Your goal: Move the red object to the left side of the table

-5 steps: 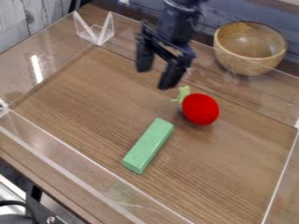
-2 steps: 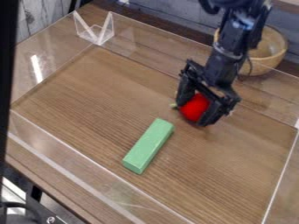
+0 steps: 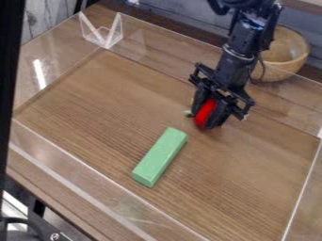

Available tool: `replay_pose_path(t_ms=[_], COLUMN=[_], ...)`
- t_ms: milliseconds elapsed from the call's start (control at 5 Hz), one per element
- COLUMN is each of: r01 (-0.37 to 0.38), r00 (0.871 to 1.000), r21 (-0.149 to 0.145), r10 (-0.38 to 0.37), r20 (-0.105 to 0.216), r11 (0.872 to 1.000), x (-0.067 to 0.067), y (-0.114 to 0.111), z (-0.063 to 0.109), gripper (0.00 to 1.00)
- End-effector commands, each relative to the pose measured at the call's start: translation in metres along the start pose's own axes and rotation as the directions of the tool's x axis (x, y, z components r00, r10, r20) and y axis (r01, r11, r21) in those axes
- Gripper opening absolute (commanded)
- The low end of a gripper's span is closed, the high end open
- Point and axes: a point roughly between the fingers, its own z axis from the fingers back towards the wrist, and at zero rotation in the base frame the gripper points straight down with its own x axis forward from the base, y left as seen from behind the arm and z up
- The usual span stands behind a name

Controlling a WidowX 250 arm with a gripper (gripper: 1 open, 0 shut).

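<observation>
The red object (image 3: 205,114) rests on the brown wood-grain table (image 3: 101,104), right of the middle. Only a strip of red shows between the black fingers. My gripper (image 3: 214,120) points steeply down over it, its jaws drawn in against the fruit's two sides, shut on it. The fruit's green stem peeks out a little just left of the fingers. The fruit still looks to be sitting on the tabletop.
A flat light-green block (image 3: 160,156) lies just in front and to the left of the fruit. A wooden bowl (image 3: 287,52) stands at the back right behind the arm. Low clear acrylic walls (image 3: 75,193) border the table, with a clear folded piece (image 3: 101,31) at the back left.
My gripper came down and to the right from above the table onto the red fruit, straddled it with wide jaws, and has now drawn them in against it.
</observation>
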Motion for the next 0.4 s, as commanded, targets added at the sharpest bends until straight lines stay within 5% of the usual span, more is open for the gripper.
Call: replay_pose_path(t_ms=[0, 200], r01=[-0.014, -0.026], r00=[0.997, 0.996], r21=[-0.031, -0.069], r10=[0.016, 0.031], r20=[0.07, 0.082], r11=[0.999, 0.997], x=[0.0032, 0.0002], y=[0.002, 0.0015], z=[0.0239, 0.0322], gripper=[0.0, 0.0])
